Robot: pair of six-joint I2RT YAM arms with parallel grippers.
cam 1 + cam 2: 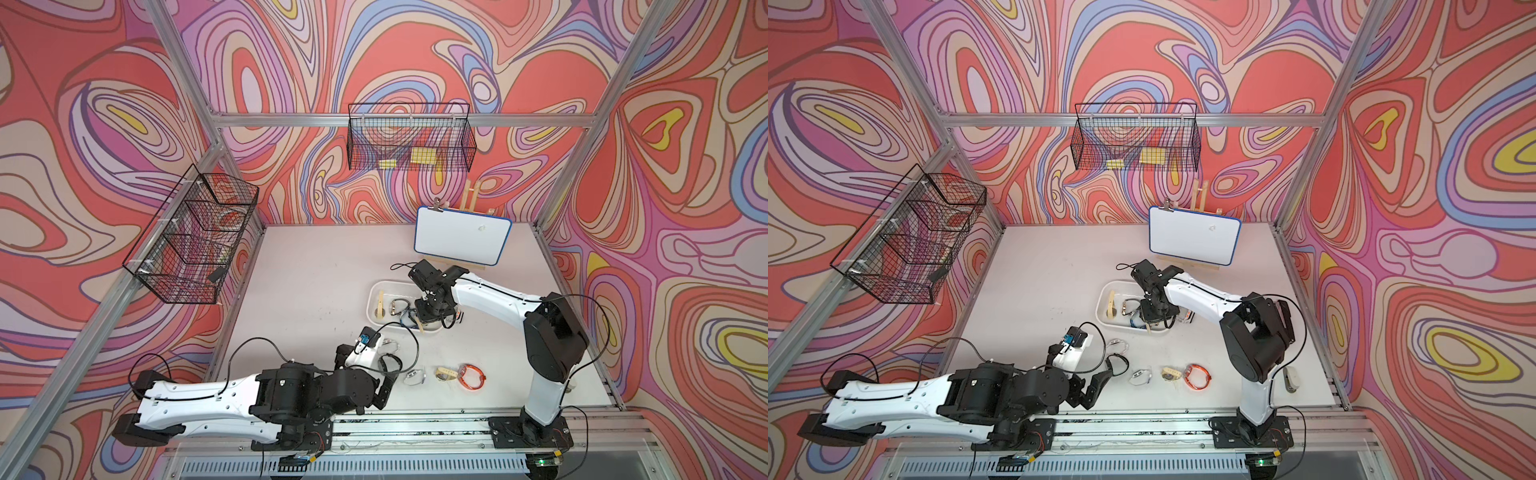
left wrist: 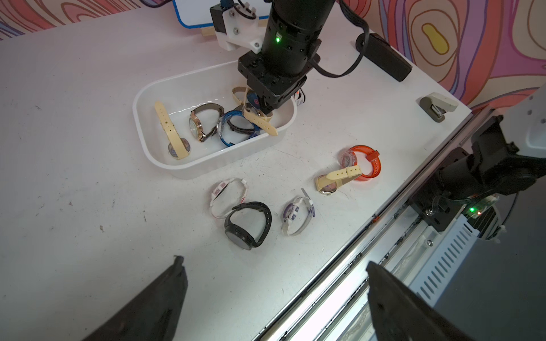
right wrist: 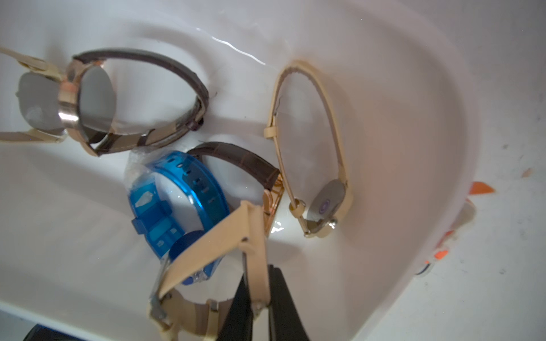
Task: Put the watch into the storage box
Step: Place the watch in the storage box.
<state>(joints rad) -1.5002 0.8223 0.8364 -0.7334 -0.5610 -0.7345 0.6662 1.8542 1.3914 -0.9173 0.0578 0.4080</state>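
Right pincer (image 3: 259, 274) is down inside the storage box (image 2: 206, 166), its black fingers (image 3: 283, 301) pressed together on the beige strap of the watch (image 3: 212, 251). The watch has a dark blue face, and one free end of its strap lies across the box rim. Crowded right against it are a clear blue watch (image 3: 177, 203) and a brown-strapped gold watch (image 3: 236, 156). A second brown-strapped watch (image 2: 201, 124), a slim beige watch (image 3: 313, 147) and a long beige watch (image 2: 171, 133) share the box.

Left pincer (image 2: 274, 262) hangs wide apart and empty over the worktop (image 2: 74, 147), near the front rail. Between it and the box lie a black watch (image 2: 248, 224), a white-and-pink watch (image 2: 227, 195) just beside it, and a white-and-purple watch (image 2: 295, 212). Nearer the right arm's base, a cream watch (image 2: 334, 180) touches an orange watch (image 2: 360, 162). A grey stapler (image 2: 438, 106) sits by the worktop's edge. A blue-edged whiteboard (image 1: 461, 241) stands behind the box.
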